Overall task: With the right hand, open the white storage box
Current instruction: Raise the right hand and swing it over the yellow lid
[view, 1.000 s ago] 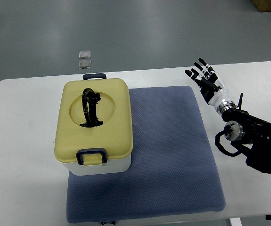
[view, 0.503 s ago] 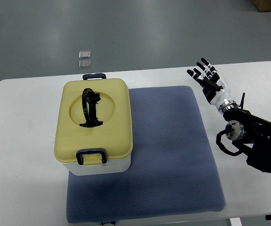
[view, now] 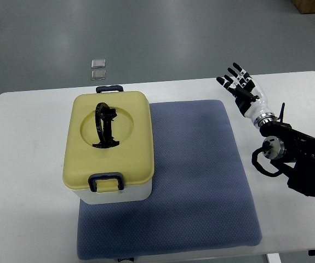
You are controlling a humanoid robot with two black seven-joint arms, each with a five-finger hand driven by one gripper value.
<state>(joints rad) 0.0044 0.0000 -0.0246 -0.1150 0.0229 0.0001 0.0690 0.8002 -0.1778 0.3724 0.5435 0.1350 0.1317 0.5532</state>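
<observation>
A white table (view: 31,164) fills most of the top view, and a blue-grey mat (view: 195,181) lies across its middle and right-of-middle, its near edge reaching the table's near edge. One white storage box (view: 111,147) stands on the left part of the mat, partly overhanging the mat's left edge onto bare table; its body is white and its yellow lid (view: 130,139) is closed on top. A single black carrying handle (view: 105,126) stands up in the round recess of the lid. Two dark latches show, one near latch (view: 106,182) on the side facing the robot and one far latch (view: 109,87) at the opposite side, both down against the box. On the grey floor beyond the table's far edge lie two small square pads (view: 98,69), one just behind the other. The right hand (view: 242,91) hangs over the table's far right area, just beyond the mat's far right corner and well apart from the box, its fingers (view: 229,76) spread and holding nothing; its black forearm (view: 297,159) comes in from the right edge. Between the hand and the box lies only the bare mat. Bare tabletop shows to the left of the box and along the far edge. A brown corner of another object (view: 313,5) shows at the upper right of the picture.
</observation>
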